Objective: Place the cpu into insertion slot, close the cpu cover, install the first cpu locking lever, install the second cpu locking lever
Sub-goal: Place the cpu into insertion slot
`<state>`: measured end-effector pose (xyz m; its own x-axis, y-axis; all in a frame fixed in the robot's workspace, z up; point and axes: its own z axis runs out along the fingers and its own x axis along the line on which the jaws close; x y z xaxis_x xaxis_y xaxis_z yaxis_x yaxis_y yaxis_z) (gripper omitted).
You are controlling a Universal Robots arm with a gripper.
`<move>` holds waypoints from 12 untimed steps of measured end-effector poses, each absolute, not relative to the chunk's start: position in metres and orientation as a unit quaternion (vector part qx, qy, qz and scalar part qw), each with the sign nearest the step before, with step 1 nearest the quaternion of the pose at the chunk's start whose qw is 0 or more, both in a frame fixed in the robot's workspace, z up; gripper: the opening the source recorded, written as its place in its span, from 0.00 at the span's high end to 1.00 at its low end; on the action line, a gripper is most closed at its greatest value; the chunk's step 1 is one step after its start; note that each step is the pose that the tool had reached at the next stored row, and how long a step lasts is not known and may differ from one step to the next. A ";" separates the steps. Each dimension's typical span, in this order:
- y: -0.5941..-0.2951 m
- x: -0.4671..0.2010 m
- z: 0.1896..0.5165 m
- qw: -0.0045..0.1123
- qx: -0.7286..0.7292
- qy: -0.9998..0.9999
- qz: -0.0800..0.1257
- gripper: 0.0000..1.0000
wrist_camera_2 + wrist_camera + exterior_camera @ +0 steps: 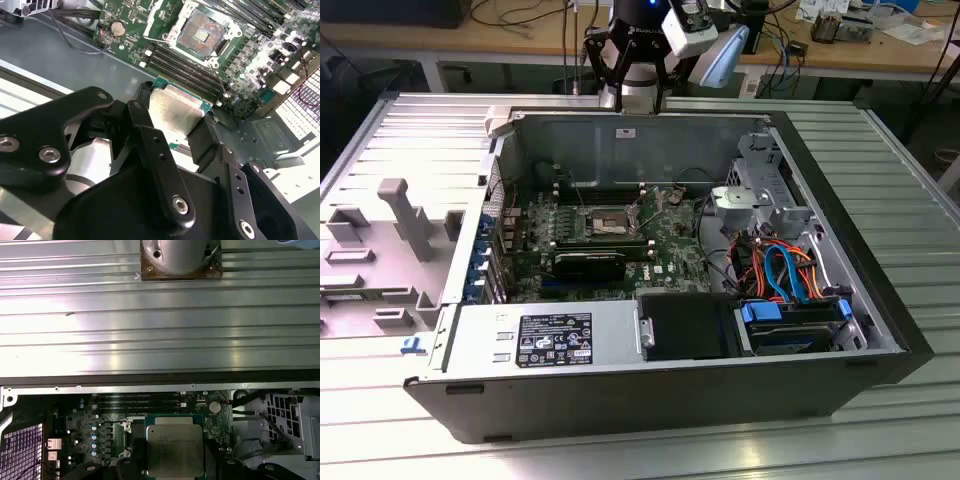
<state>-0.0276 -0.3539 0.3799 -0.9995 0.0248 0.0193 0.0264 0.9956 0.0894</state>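
Our gripper (pixel 172 125) is clamped on the cpu (pixel 176 110), a dark finger on each of two opposite edges. We judge the step in hand to be carrying it to the insertion slot (pixel 200 31). It is best to hold the chip level, square its edges to the socket's rim, and lower it without any sideways push (that pin field looks delicate). The cpu is a thin square with a pale silvery lid and a green edge, faintly glossy. It hangs above the computer case (pixel 620 150), well apart from the open slot on the green board (pixel 127 22).
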 end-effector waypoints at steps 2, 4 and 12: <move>-0.354 -0.030 0.380 0.009 -0.013 -0.999 -0.045 0.45; -0.355 -0.031 0.380 0.009 -0.013 -0.999 -0.045 0.45; -0.362 -0.033 0.378 0.009 -0.013 -0.999 -0.045 0.45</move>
<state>-0.0329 -0.3620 0.3777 -0.9995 0.0249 0.0192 0.0266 0.9956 0.0897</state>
